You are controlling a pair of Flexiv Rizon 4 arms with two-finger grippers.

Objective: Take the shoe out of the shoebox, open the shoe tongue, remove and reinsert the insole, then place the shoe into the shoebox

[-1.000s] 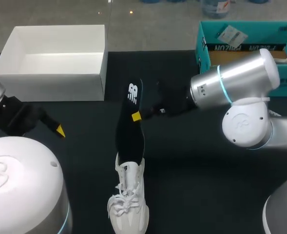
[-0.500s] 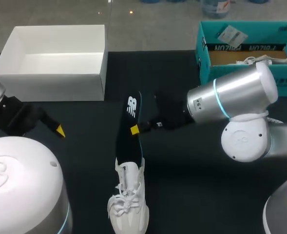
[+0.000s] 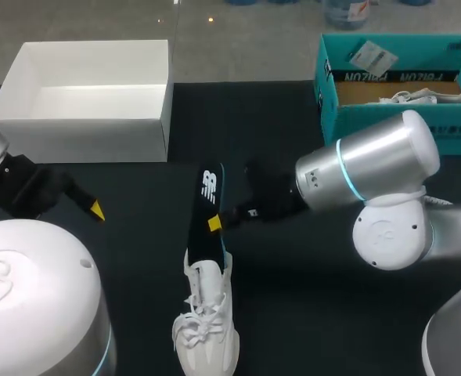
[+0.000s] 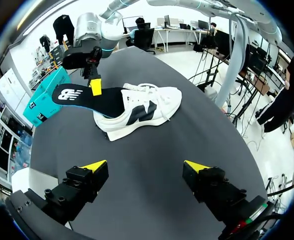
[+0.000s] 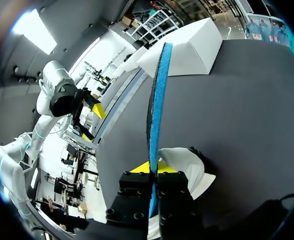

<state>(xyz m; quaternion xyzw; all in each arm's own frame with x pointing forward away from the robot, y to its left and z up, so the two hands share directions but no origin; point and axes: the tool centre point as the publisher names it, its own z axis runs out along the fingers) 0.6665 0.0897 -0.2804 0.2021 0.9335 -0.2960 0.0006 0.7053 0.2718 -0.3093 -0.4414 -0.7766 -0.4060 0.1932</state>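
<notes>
The right gripper (image 5: 153,167) pinches the insole (image 5: 159,90) from two sides, with its fingers pressed nearly together on the thin edge. The right wrist view shows this grip up close, and also the insole's blue underside. The head view shows instead the insole's black upper face, rising from the heel opening of the shoe (image 3: 207,321) and pointing away from it. The left gripper (image 4: 147,167) hangs beside the shoe, well apart from it, fingers spread wide with nothing between them. On the black table (image 3: 308,313) I count one white shoe, one insole, two grippers and two boxes – a white shoebox (image 3: 89,90) and a teal box (image 3: 394,78), both beyond the shoe's heel end.
</notes>
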